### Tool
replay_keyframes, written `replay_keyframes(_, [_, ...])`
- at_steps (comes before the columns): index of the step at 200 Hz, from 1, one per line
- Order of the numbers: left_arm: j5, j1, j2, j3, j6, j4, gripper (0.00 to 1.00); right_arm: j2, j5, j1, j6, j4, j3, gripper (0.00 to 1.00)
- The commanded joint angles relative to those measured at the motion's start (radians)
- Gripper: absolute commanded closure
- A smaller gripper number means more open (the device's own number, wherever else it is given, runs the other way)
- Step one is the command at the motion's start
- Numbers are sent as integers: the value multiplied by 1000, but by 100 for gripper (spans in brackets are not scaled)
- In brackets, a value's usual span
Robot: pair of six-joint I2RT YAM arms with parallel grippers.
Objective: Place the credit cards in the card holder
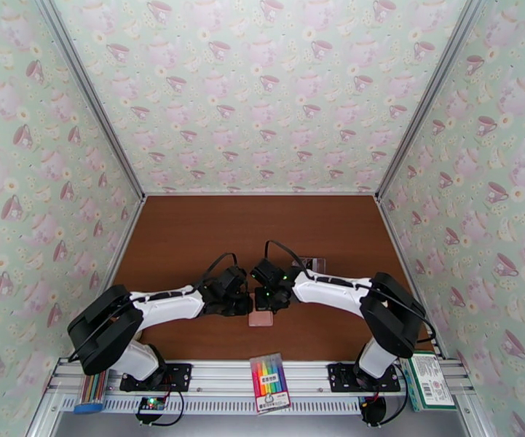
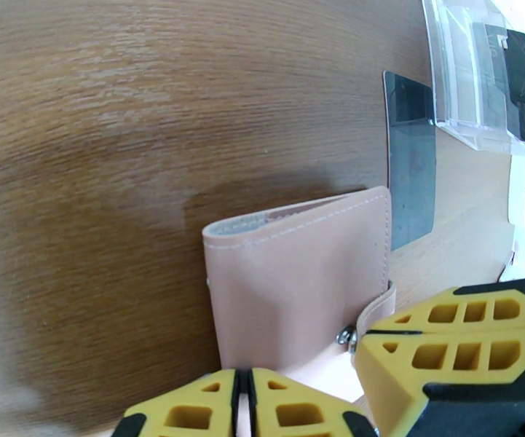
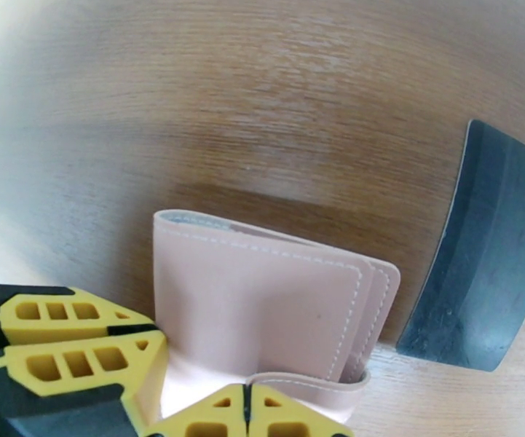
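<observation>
Here left tool and right tool clamp card holder, pointing lengthwise away.

Even, diffuse light fills the top view, leaving only faint shadows on the bench. In the left wrist view a pale sheen crosses the wood at upper left, the top right corner burns out white, and the card holder casts a soft shadow beside it. The right wrist view washes out and blurs along its left edge. Wood grain bows in both wrist views.
</observation>
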Motion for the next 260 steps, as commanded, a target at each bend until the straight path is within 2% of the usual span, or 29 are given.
replay_keyframes(1, [5, 4, 22, 8, 18, 7, 86, 30, -20, -3, -13, -2, 20, 100])
replay_keyframes(198, [8, 3, 6, -8, 13, 20, 86, 133, -20, -3, -2, 4, -6, 100])
replay_keyframes(237, [2, 4, -24, -4, 14, 8, 86, 76, -17, -4, -10, 12, 0, 100])
replay_keyframes(250, [-31, 3, -70, 8, 28, -33, 84, 21, 8, -4, -21, 4, 13, 79])
replay_keyframes(260, [-89, 4, -121, 33, 52, -100, 78, -25, 49, -4, -36, -12, 27, 63])
